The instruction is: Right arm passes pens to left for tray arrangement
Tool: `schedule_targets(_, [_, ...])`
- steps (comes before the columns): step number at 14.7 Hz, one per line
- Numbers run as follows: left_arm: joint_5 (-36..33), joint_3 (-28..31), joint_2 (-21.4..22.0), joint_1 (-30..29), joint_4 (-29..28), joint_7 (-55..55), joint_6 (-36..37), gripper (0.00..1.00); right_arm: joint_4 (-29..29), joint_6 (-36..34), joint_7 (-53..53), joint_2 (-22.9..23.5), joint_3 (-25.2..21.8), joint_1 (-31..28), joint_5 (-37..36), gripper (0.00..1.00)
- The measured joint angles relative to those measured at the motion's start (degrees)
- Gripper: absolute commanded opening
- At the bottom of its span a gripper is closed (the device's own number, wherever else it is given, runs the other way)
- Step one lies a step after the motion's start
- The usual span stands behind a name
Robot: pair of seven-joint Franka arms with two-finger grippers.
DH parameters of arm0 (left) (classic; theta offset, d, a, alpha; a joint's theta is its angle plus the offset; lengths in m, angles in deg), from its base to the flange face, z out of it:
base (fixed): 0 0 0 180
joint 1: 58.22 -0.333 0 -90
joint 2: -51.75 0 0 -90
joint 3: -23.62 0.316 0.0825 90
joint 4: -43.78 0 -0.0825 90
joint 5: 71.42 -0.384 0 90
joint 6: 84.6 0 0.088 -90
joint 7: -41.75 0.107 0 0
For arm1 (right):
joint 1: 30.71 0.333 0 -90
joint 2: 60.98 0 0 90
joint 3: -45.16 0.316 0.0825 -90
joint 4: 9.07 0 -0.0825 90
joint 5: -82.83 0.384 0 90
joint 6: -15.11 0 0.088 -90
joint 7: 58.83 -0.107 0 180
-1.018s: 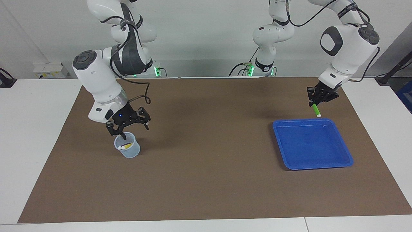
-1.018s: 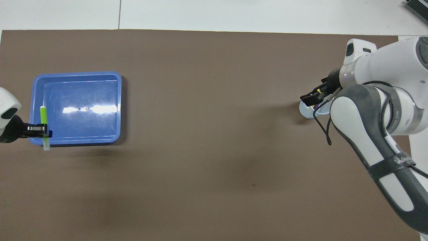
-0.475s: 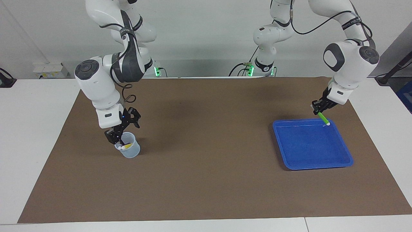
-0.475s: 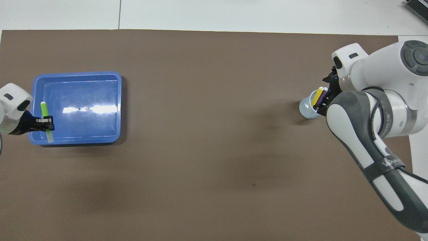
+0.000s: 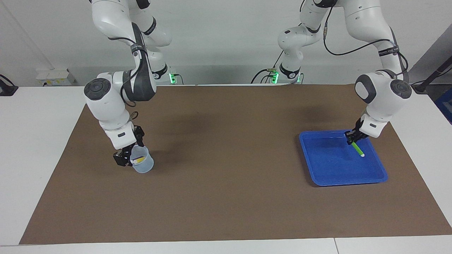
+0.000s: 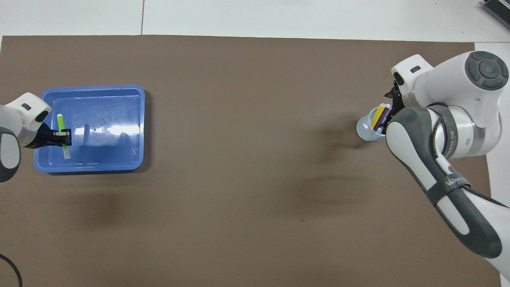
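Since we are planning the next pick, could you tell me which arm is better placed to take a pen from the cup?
Right: the right gripper is open at the cup that holds the yellow pen; the left gripper grips the green pen over the tray.

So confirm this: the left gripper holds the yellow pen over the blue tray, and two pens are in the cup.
One thing is wrong: the pen in the left gripper is green, not yellow, as the facing view shows. It is over the blue tray, and two pens are in the cup.

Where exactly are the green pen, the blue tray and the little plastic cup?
green pen (image 5: 358,150), facing view, mid barrel.
blue tray (image 5: 348,182), facing view, rim farthest from the robots.
plastic cup (image 5: 144,167), facing view, outer wall.
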Motion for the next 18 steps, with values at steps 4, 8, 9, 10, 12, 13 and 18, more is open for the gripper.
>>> schedule_targets(4, [-0.7,0.0,-2.4,-0.8,2.9,0.1,0.0,0.00,0.0,1.3,0.1,0.2,0.1,0.1,-0.1,0.85])
schedule_targets(8, [-2.5,0.0,-3.6,-1.4,3.0,0.2,-1.3,0.00,0.0,2.4,0.2,0.5,0.1,0.1,-0.1,0.71])
schedule_targets(9, [-3.4,0.0,-4.0,-1.6,3.0,0.2,-1.7,0.00,0.0,2.5,0.2,0.7,0.2,0.1,-0.1,0.68])
schedule_targets(10, [-3.9,0.0,-4.3,-1.8,3.0,0.2,-2.1,0.00,0.0,2.6,0.2,0.9,0.2,0.1,-0.1,0.67])
schedule_targets(12, [-5.9,0.0,-4.8,-1.9,3.1,0.4,-2.6,0.00,0.0,3.1,0.2,1.0,0.2,0.1,-0.1,0.67])
schedule_targets(13, [-6.6,-0.1,-4.8,-1.9,3.2,0.4,-2.7,0.00,0.0,3.3,0.2,1.1,0.2,0.1,-0.1,0.66])
schedule_targets(18, [-7.1,-0.3,-5.1,-1.9,3.4,0.5,-3.6,0.00,0.0,3.4,0.2,1.4,0.3,0.1,-0.1,0.52])
